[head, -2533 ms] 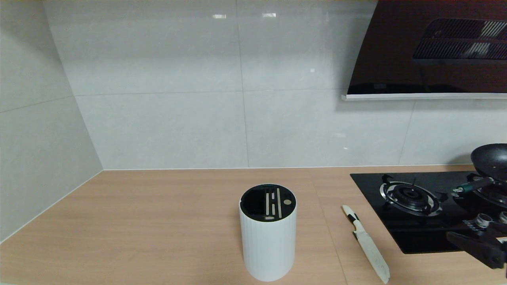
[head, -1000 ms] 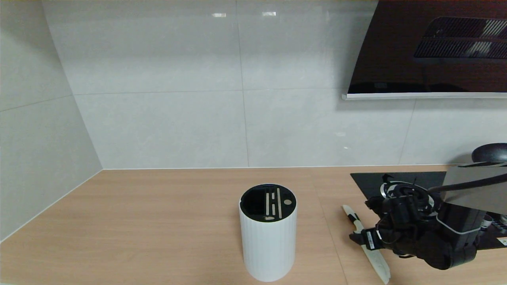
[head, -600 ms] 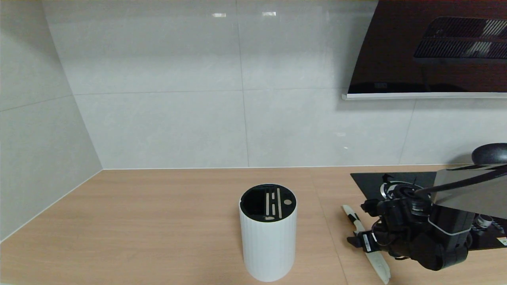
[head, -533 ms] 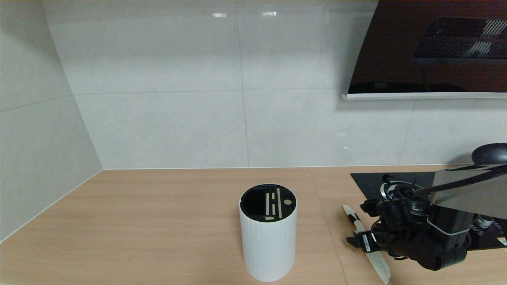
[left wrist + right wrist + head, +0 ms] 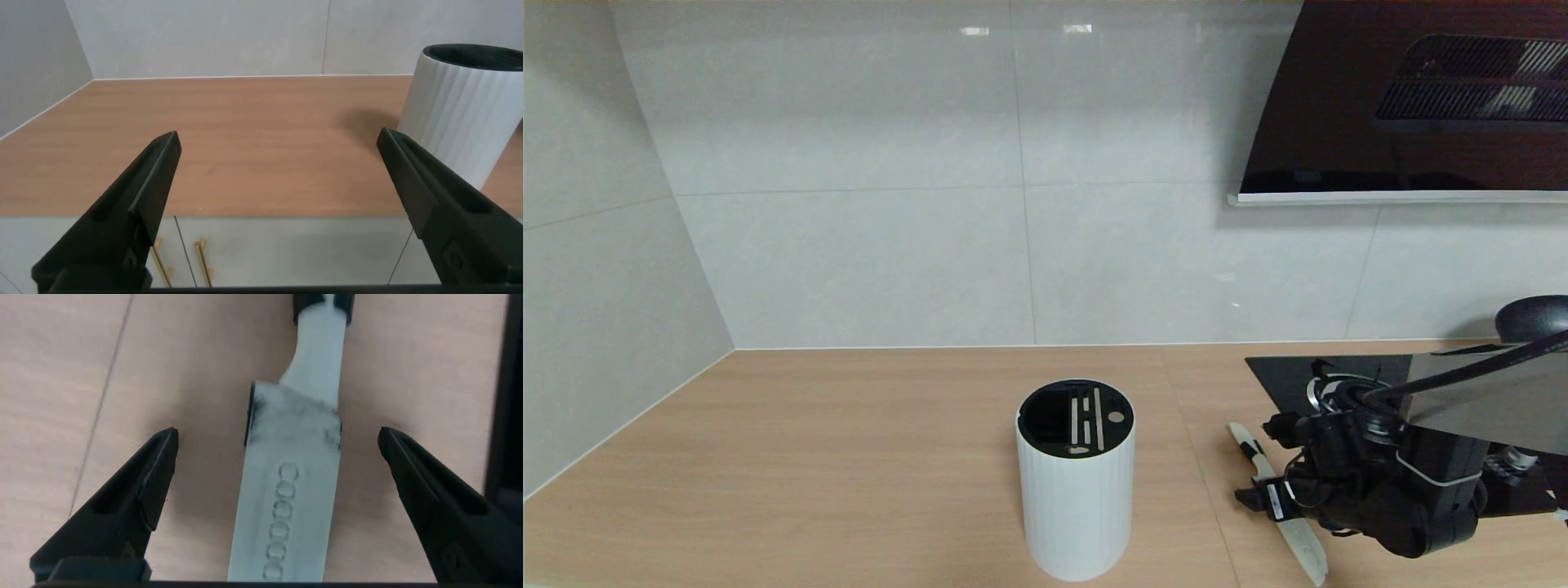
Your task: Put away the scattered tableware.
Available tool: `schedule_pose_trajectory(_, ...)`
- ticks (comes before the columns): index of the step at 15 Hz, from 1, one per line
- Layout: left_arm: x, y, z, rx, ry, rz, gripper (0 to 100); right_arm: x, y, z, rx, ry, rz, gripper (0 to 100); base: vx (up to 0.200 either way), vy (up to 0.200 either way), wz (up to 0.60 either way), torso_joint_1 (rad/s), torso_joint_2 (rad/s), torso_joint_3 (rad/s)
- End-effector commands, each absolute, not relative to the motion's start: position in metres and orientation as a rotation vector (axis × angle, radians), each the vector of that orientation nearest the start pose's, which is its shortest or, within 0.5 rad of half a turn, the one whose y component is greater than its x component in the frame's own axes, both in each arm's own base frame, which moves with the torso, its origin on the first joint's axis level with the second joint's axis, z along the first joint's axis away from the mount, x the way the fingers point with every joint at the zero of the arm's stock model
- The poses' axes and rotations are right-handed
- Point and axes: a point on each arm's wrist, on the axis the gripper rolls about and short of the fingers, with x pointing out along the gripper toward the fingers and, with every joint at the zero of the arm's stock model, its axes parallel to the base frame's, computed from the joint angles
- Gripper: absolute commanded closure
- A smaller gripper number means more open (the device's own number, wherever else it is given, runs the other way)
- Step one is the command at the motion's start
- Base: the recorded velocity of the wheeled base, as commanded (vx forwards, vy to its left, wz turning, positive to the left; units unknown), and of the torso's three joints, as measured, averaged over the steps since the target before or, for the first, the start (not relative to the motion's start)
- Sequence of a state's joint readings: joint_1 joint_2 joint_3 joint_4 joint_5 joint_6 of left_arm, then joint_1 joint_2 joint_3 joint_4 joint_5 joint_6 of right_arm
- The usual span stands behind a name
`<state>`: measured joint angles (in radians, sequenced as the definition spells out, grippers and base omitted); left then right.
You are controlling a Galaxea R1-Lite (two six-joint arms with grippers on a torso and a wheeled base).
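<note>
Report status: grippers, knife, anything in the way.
Right gripper open, straddling knife blade near handle. Left gripper open, near holder. Knife flat on counter, not gripped. Hob edge close beside it.

right arm: black housings, grey plate, pale ring | fingers: black tapered wedges

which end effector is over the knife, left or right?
The right end effector: open, its fingers straddle the white knife lying on the counter. The left end effector is open beside the white knife holder.
</note>
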<state>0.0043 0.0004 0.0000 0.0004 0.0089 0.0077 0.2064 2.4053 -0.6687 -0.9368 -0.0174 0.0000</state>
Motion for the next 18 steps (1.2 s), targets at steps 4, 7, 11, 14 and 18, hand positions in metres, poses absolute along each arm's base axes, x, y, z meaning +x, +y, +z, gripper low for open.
schedule_pose_trajectory(4, -0.023, 0.000, 0.075, 0.008, 0.002, 0.014, 0, 0.335, 0.069, -0.059, -0.091, 0.790, 0.173, 0, 0.000, 0.000, 0.00, 0.000, 0.00, 0.000)
schedule_pose_trajectory(7, -0.023, 0.000, 0.075, 0.008, 0.000, 0.014, 0, 0.334, 0.069, -0.062, -0.096, 0.801, 0.167, 100, 0.000, 0.000, 0.00, 0.000, 0.00, 0.000)
schedule_pose_trajectory(11, -0.023, 0.000, 0.075, 0.008, 0.002, 0.014, 0, 0.334, 0.069, -0.064, -0.098, 0.805, 0.168, 100, 0.000, 0.000, 0.00, 0.000, 0.00, 0.000)
schedule_pose_trajectory(14, -0.023, 0.000, 0.075, 0.006, 0.002, 0.014, 0, 0.334, 0.069, -0.063, -0.096, 0.802, 0.167, 100, 0.000, 0.000, 0.00, 0.000, 0.00, 0.000)
schedule_pose_trajectory(18, -0.023, 0.000, 0.075, 0.002, 0.002, 0.014, 0, 0.327, 0.067, -0.029, -0.086, 0.733, 0.146, 100, 0.000, 0.000, 0.00, 0.000, 0.00, 0.000)
